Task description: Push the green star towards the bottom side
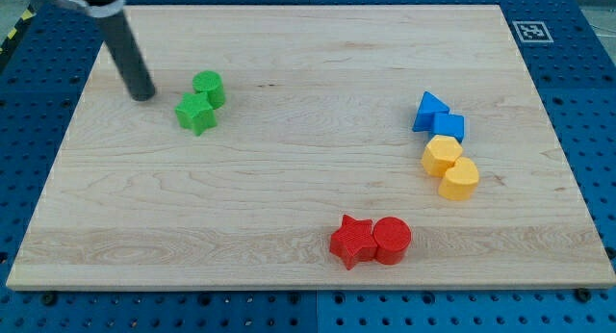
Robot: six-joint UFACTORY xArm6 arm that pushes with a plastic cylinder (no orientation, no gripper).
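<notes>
The green star lies at the upper left of the wooden board. A green cylinder touches it just above and to its right. My tip rests on the board to the left of both green blocks, a short gap from the star and slightly above it. The dark rod runs up and left out of the view's top.
A blue triangle and a blue block sit at the right, with two yellow blocks below them. A red star and a red cylinder lie near the bottom edge.
</notes>
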